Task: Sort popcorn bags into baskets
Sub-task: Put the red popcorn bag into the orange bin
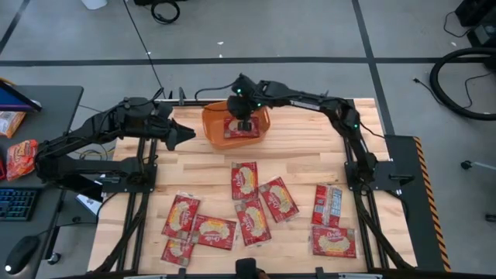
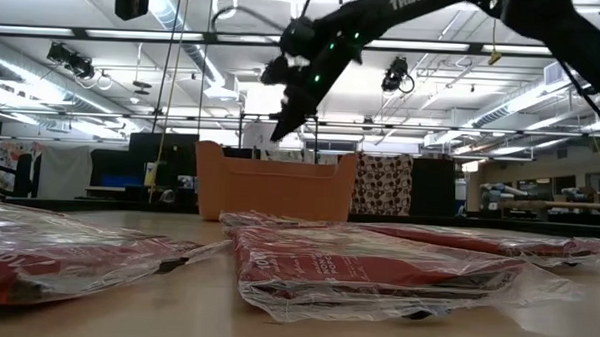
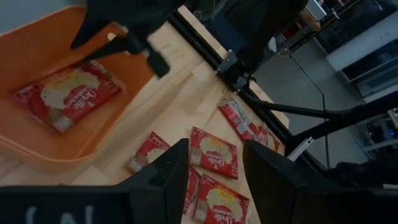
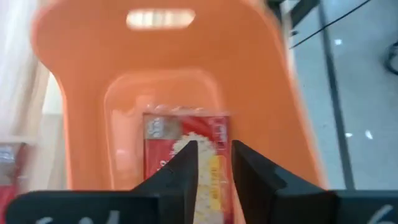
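Note:
The orange basket (image 1: 217, 128) stands at the table's far edge, and one red popcorn bag (image 4: 163, 146) lies flat on its floor. My right gripper (image 4: 214, 165) hangs open above the basket (image 2: 274, 183), over that bag and touching nothing. In the low view its fingertips (image 2: 281, 128) sit just above the rim. My left gripper (image 1: 188, 136) is open and empty, just left of the basket and above the table. Several more popcorn bags (image 1: 244, 180) lie flat on the near half of the table.
The loose bags lie in a left cluster (image 1: 190, 229), a middle cluster (image 1: 263, 205) and a right pair (image 1: 329, 225). Bare wood lies between them and the basket. A puffy orange-red snack packet (image 1: 22, 159) sits on the side desk to the left.

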Available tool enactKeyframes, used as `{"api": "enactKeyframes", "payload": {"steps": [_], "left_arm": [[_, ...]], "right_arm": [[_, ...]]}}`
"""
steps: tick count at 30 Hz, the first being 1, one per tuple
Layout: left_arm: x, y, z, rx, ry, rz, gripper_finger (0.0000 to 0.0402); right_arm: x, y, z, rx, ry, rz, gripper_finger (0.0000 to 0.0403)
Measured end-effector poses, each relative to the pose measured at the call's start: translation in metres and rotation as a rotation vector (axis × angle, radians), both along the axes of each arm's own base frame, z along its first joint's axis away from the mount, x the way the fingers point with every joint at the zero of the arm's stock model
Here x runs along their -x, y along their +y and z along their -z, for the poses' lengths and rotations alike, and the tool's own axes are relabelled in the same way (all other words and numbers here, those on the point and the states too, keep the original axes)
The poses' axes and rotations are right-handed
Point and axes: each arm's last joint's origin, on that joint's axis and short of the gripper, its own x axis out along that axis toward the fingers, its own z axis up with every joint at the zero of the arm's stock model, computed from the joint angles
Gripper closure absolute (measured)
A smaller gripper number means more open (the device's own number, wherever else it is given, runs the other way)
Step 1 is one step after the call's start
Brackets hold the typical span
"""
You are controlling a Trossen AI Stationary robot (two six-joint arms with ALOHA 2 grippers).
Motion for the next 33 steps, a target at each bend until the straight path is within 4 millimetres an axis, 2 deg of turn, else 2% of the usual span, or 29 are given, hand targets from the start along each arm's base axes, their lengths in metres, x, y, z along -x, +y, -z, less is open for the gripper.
{"api": "enactKeyframes", "payload": {"steps": [8, 10, 13, 19, 25, 29, 33], "left_arm": [[0.0, 0.0, 0.0, -0.051, 0.007, 0.024, 0.0246], [-0.001, 0.001, 0.0, -0.063, 0.014, 0.013, 0.0246], [-0.005, 0.003, 0.003, -0.073, 0.034, -0.014, 0.0246], [-0.016, 0.007, 0.009, -0.078, 0.082, -0.029, 0.0246], [-0.034, 0.01, 0.019, -0.062, 0.137, -0.017, 0.0246], [-0.05, 0.011, 0.023, -0.064, 0.132, 0.003, 0.0246], [-0.066, 0.01, 0.026, -0.064, 0.112, 0.023, 0.0246]], "right_arm": [[0.034, 0.019, -0.061, -0.132, -0.101, 0.087, 0.0282], [0.04, 0.028, -0.071, -0.147, -0.115, 0.086, 0.0282], [0.05, 0.046, -0.074, -0.166, -0.112, 0.068, 0.0282], [0.076, 0.08, -0.056, -0.17, -0.112, 0.093, 0.0283], [0.119, 0.128, -0.03, -0.247, -0.2, 0.115, 0.0283], [0.151, 0.153, -0.001, -0.298, -0.158, 0.126, 0.0283], [0.179, 0.173, 0.027, -0.373, -0.042, 0.093, 0.0283]]}}
